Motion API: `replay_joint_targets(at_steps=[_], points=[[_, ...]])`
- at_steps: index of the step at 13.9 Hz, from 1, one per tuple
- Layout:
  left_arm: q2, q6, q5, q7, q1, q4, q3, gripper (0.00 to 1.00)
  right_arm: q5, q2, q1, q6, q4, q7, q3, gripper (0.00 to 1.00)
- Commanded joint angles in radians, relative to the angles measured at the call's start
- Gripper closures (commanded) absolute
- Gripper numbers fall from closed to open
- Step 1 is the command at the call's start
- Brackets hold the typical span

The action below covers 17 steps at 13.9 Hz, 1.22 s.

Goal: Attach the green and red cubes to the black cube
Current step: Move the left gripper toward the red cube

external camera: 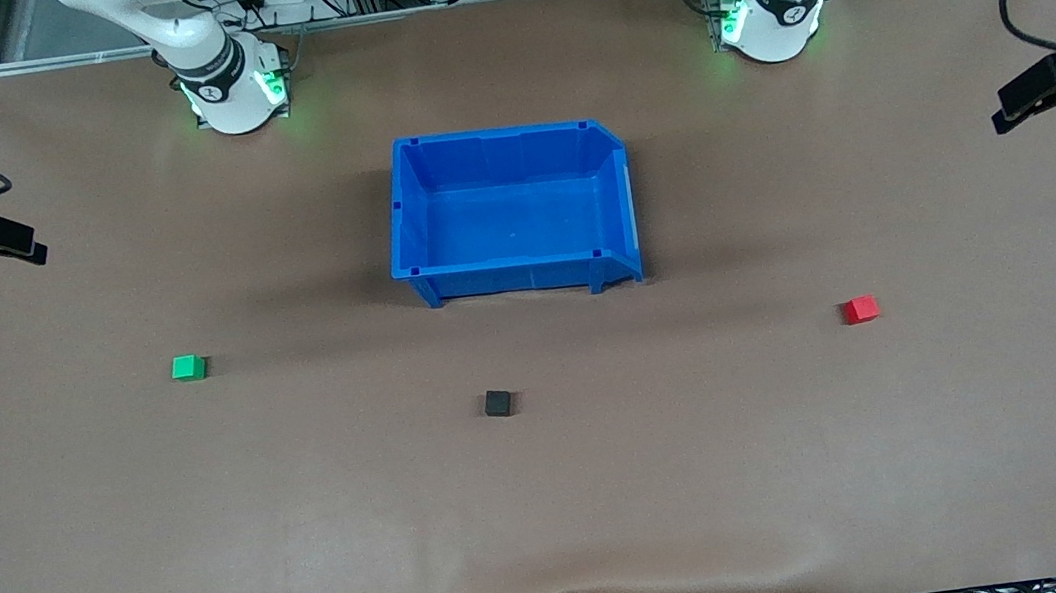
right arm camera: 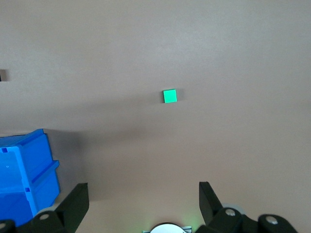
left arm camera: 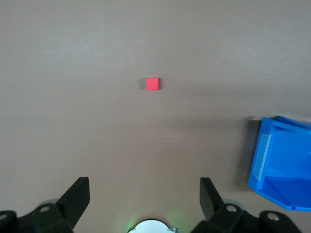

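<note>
Green cube: you see a small, plain, matte bright green cube lying on the brown table toward the right arm's end, well apart from the other cubes; its top face is square and unmarked.
Red cube: a small, plain, matte bright red cube of the same size sits toward the left arm's end of the table, alone on bare surface.
Black cube: a small matte black cube rests between the two coloured ones, a little nearer the front camera than both, touching neither.
Blue bin: a large open-topped blue plastic bin stands mid-table, farther from the front camera than the black cube; you can see nothing inside it.
Left gripper: the left gripper hangs high over the left arm's end of the table, its black fingers spread wide with nothing between them; the red cube shows on the table below it.
Right gripper: the right gripper hangs high over the right arm's end, fingers likewise wide apart and holding nothing; the green cube lies on the table below it.
</note>
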Motion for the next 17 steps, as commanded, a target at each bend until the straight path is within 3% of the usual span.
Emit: replay_joint_targets(at_steps=[1, 9, 12, 17], points=[[0.049, 0.005, -0.002, 0.004, -0.001, 0.012, 0.001, 0.0, 0.004, -0.003, -0.005, -0.009, 0.005, -0.008, 0.001, 0.0], [0.357, 0.236, 0.0, 0.017, 0.057, 0.012, 0.018, 0.0, 0.004, -0.001, -0.008, -0.009, 0.004, -0.008, 0.0, 0.0], [0.438, 0.273, -0.002, 0.0, 0.049, 0.011, 0.016, 0.0, 0.004, -0.003, -0.008, -0.006, 0.004, -0.008, 0.0, 0.0], [0.589, 0.443, -0.008, 0.0, 0.049, 0.011, 0.013, 0.0, 0.002, -0.003, -0.009, -0.009, 0.005, -0.008, -0.002, 0.0]])
